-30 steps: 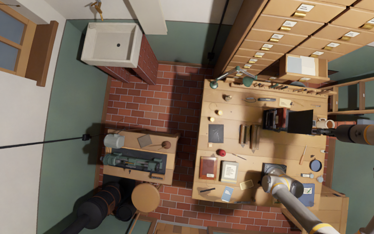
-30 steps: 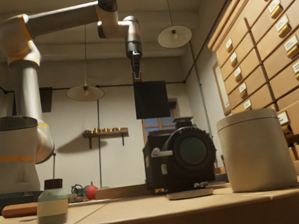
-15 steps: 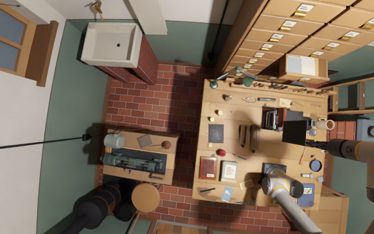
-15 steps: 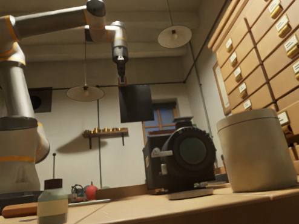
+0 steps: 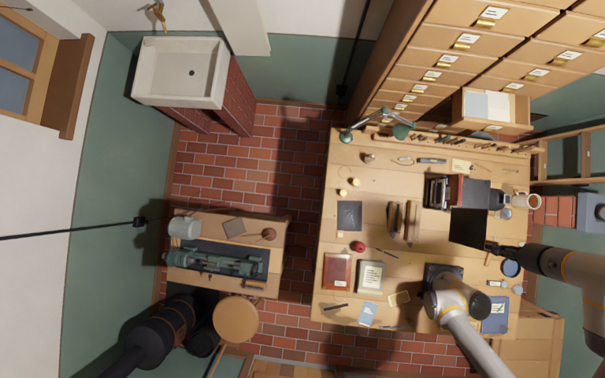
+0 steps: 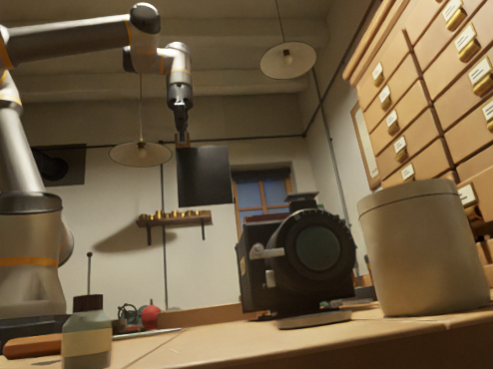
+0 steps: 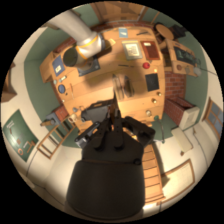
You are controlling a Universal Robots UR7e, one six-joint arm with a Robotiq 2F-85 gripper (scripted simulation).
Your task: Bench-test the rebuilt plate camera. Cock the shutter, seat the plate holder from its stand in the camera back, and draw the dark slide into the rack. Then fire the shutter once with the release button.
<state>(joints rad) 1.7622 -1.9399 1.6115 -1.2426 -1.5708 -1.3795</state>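
The dark slide (image 7: 114, 102) is nearly hidden in the wrist camera, seen edge-on below my fingers. It is a flat black sheet (image 6: 203, 174) with a wooden tab on top, hanging high above the bench (image 5: 468, 228). My gripper (image 6: 181, 135) is closed on that tab (image 7: 113, 113). The plate camera (image 6: 299, 259) stands on the bench at the right rear (image 5: 459, 192), lens toward the second side camera. The plate holder (image 5: 439, 192) sits in the camera's back. The wooden rack (image 5: 402, 220) lies at mid-bench, left of the slide (image 7: 122, 86).
A wall of labelled drawers (image 5: 482, 49) rises behind the bench. A cream mug (image 6: 421, 247) stands beside the camera. A bottle (image 6: 86, 331), a red bulb (image 5: 357, 246), books (image 5: 354, 274) and small tools are spread over the bench. The arm's base (image 5: 441, 276) sits at the front.
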